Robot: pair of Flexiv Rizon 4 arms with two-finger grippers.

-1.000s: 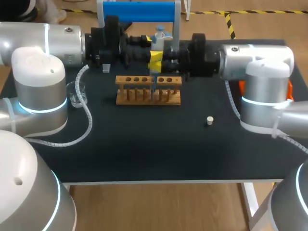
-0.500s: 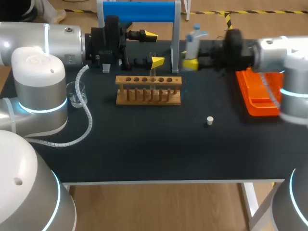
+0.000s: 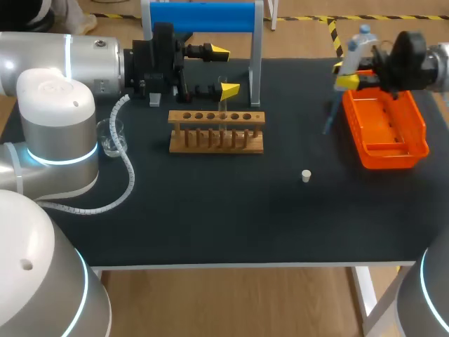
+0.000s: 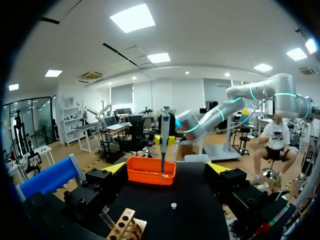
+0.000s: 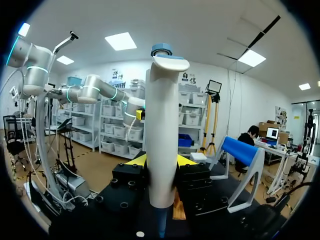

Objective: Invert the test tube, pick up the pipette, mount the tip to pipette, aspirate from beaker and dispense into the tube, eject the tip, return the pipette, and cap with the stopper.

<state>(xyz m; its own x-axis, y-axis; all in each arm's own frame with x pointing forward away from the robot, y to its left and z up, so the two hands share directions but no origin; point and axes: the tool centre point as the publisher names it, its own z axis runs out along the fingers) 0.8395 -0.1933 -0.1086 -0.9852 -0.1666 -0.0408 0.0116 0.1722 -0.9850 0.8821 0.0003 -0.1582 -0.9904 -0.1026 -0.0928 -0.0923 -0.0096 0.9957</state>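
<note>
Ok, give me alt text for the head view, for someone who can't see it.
The right gripper holds the pipette over the orange tray's left edge, tip pointing down. The left gripper is open behind the wooden rack, with a beaker to the rack's left and a small white stopper lying on the black table.

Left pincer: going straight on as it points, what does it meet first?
Likely the pipette, held upright in the right pincer by the orange tray; the way there looks free, though depth is unclear.
</note>
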